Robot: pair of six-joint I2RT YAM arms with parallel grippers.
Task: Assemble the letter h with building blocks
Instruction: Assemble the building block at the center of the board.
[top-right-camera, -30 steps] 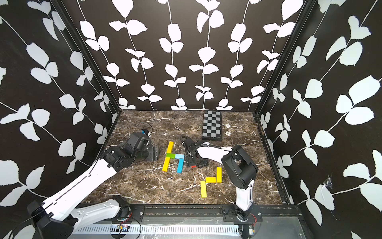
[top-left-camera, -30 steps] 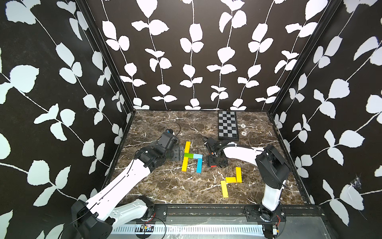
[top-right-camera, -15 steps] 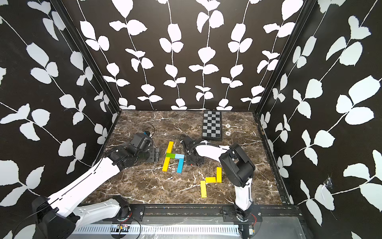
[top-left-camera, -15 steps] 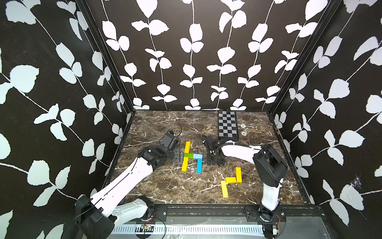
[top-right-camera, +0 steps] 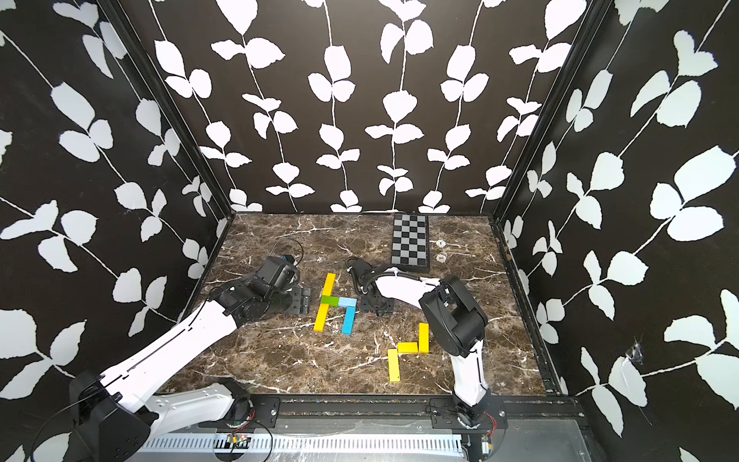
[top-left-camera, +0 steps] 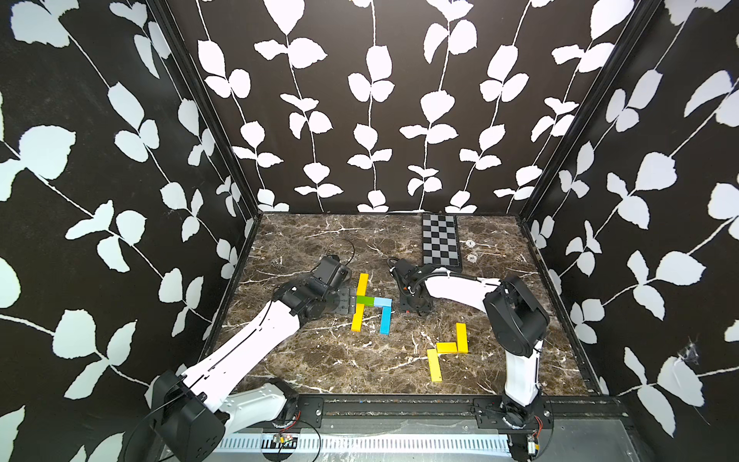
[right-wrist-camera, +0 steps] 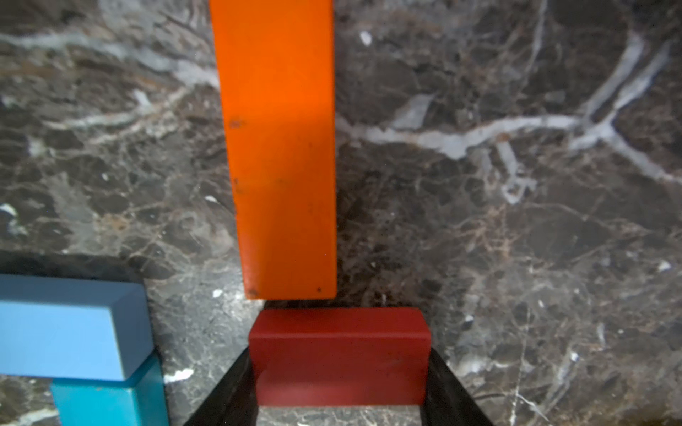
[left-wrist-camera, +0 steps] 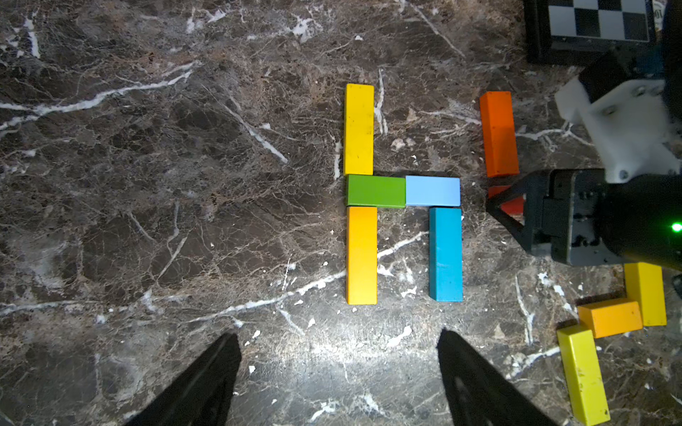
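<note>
Fingers (right-wrist-camera: pixel 225 394) of the right gripper (right-wrist-camera: pixel 340 354) closed against both ends of the red block (right-wrist-camera: pixel 339 376), block just short of the orange block (right-wrist-camera: pixel 280 147), near the light blue block (right-wrist-camera: pixel 66 328), left gripper (left-wrist-camera: pixel 336 333) fingers (left-wrist-camera: pixel 206 380) spread wide over marble table (left-wrist-camera: pixel 147 184).

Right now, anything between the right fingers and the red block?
Nothing visible. In the right wrist view the red block sits between the right gripper's two fingers, which look closed on its two ends. The orange block lies just beyond it, with a thin gap, outside the grip.
</note>
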